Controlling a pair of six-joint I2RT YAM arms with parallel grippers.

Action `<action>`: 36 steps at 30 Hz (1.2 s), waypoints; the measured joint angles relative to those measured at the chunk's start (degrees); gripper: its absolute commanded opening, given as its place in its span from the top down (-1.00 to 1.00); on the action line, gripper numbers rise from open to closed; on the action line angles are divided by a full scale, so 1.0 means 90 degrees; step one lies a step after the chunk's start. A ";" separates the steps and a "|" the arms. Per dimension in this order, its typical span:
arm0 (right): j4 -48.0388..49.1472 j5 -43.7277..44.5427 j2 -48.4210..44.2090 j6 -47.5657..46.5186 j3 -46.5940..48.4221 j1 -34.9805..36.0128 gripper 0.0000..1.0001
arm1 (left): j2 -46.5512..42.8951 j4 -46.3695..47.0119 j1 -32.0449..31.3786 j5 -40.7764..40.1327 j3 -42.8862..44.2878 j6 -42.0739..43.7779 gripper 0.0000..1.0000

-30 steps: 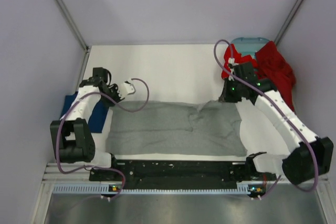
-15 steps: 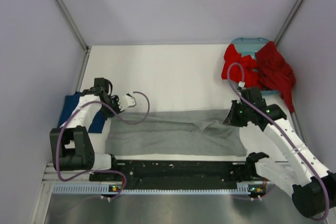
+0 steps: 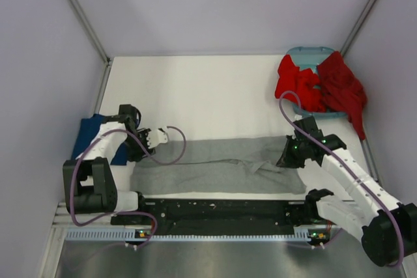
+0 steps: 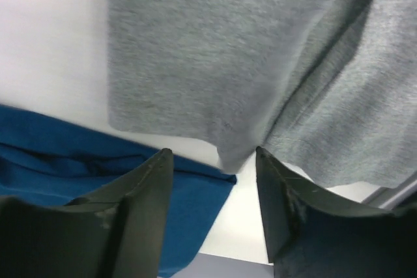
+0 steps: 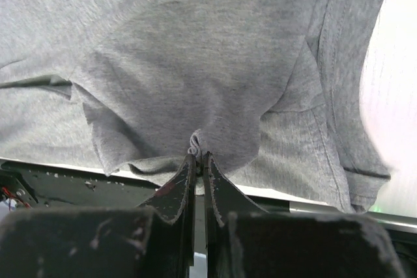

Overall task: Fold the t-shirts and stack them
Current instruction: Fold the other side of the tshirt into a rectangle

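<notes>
The heather grey t-shirt (image 3: 215, 167) lies folded into a long strip across the near part of the table. My left gripper (image 4: 212, 154) hangs open over its left end (image 4: 215, 50), with a corner of the fabric lying loose between the fingers. My right gripper (image 5: 199, 155) is shut on a pinch of the grey t-shirt (image 5: 195, 63) at the strip's right end (image 3: 287, 154). A dark blue t-shirt (image 3: 91, 136) lies folded at the table's left edge, beside the left gripper (image 3: 139, 148). Red t-shirts (image 3: 319, 86) are heaped at the back right.
The teal basket (image 3: 309, 51) holds the red heap in the back right corner, some cloth spilling over its rim. The black arm-mount rail (image 3: 221, 209) runs along the near edge. Walls close in the left, right and back sides.
Both grippers drew the grey t-shirt's far edge toward the near edge, folding it into a narrower strip. The left gripper has opened and let go of the fabric.
</notes>
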 measured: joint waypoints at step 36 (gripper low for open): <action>0.0702 -0.0146 0.0102 0.0668 -0.0818 -0.0294 1.00 | 0.2997 0.3400 -0.8051 0.0911 0.2620 -0.4481 -0.13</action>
